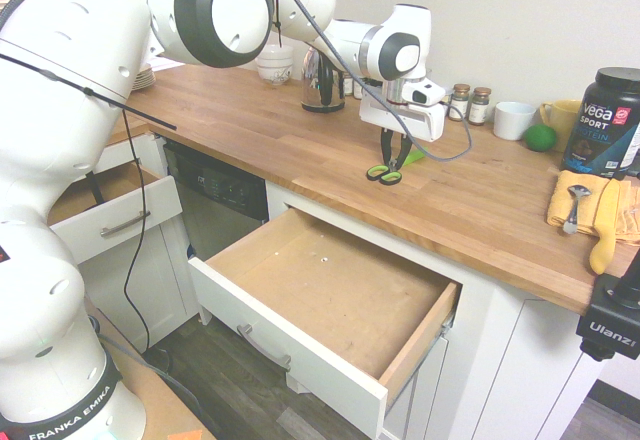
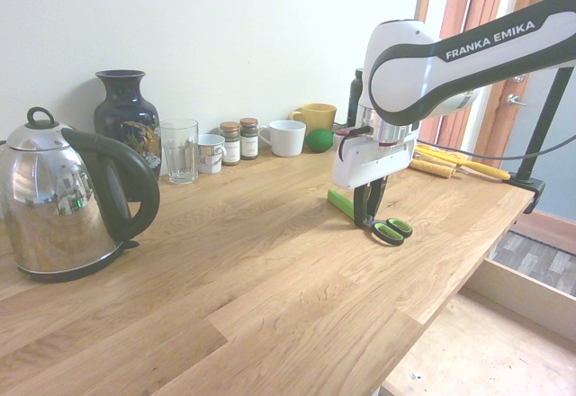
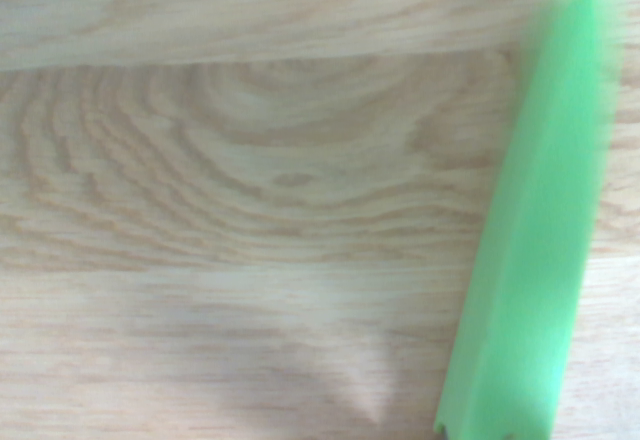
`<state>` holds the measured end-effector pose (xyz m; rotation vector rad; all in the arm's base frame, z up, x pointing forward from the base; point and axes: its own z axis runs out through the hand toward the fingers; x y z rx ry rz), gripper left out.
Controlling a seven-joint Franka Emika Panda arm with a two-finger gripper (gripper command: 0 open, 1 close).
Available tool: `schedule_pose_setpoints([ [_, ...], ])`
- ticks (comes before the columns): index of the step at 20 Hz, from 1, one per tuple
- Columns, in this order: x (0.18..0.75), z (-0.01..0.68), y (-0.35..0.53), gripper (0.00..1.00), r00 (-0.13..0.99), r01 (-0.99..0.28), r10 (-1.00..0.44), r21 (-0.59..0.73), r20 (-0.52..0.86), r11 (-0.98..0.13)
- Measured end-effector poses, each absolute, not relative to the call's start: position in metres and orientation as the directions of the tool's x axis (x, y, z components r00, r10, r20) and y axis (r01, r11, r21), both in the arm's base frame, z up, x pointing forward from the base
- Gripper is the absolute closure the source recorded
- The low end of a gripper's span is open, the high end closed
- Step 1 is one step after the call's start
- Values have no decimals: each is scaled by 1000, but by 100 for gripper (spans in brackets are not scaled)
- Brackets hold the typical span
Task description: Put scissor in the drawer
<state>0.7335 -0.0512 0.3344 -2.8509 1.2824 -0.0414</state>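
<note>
Grasp step in hand: lime-green-and-black scissors [image 2: 389, 233] lie on wooden surface [image 1: 300, 150], claw [image 1: 395, 166] lowered at them; whether grip is secured cannot be told. Next, scissors to be lifted clear, then carried over open drawer [image 1: 320, 271].

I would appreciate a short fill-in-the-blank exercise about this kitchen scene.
The scissors have green and ____ handles.
The wide drawer stands ____.
The spoon lies on a ____ cloth.
The green ball sits beside a ____ mug and a yellow one.

Missing words: black; open; yellow; white
</note>
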Motion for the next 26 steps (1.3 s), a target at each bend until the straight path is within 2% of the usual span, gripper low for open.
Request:
schedule_pose_setpoints([
  [13, 734, 340, -50, 100, 657, -753, -754, -30, 22, -657],
  [26, 724, 406, -48, 100, 649, -756, -759, -67, 48, -651],
])
